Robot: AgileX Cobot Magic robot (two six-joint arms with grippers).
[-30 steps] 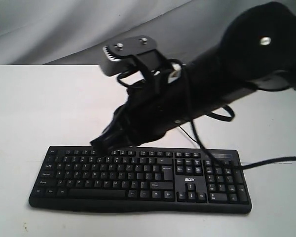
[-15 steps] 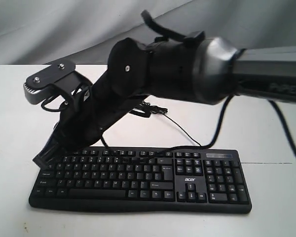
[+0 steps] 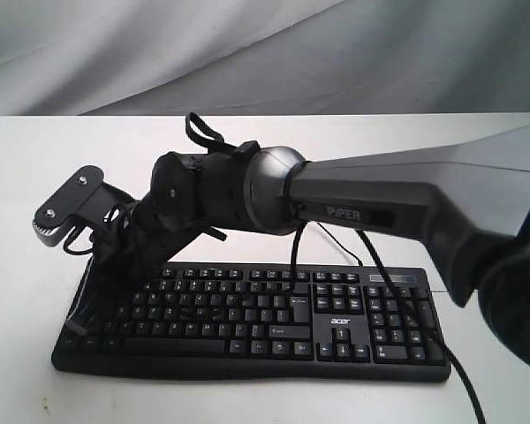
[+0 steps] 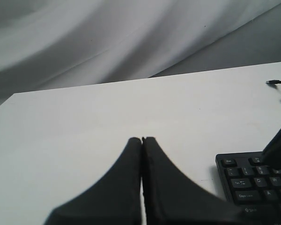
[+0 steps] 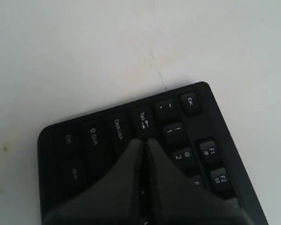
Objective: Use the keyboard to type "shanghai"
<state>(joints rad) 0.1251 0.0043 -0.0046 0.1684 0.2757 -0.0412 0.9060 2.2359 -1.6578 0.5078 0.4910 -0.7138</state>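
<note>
**Keyboard position.** The keyboard [image 3: 274, 322] lies flat on the white counter [image 3: 35, 159]. Its number pad is at the end far from the right claw [image 3: 81, 309]. The right arm [image 3: 380, 208] reaches across from the number-pad end. Its claw slants down onto the opposite end, over the Esc, Tab and Caps Lock columns. A grey wrist camera mount [image 3: 66, 205] sits just above the claw. A thick black cable [image 3: 464, 393] from the arm drapes across the number pad and onto the counter.

**Right claw.** In the right wrist view, the right claw [image 5: 144, 139] has both fingers [image 5: 122, 178] pressed together, with only a hairline seam between them. It holds nothing.
- The tips sit just beside the Tab key [image 5: 143, 119], on its letter-key side.
- The Caps Lock key [image 5: 118, 127] lies to one side of the tips, and the number key 1 [image 5: 174, 130] lies to the other.
- The fingers cover the letter keys beneath them, so the key under the tips cannot be identified.
- It cannot be told whether the tips touch a key or stand just clear of it.

**Left claw.** The left claw [image 4: 142, 139] is also fully closed, finger against finger, and empty. It hangs over bare counter [image 4: 84, 140]. Only the Esc corner of the keyboard [image 4: 250, 180] shows in this view. That corner lies off to one side, well apart from the tips. Beyond that corner, a thin black cable with a plug end [image 4: 277, 83] lies on the counter.
</note>
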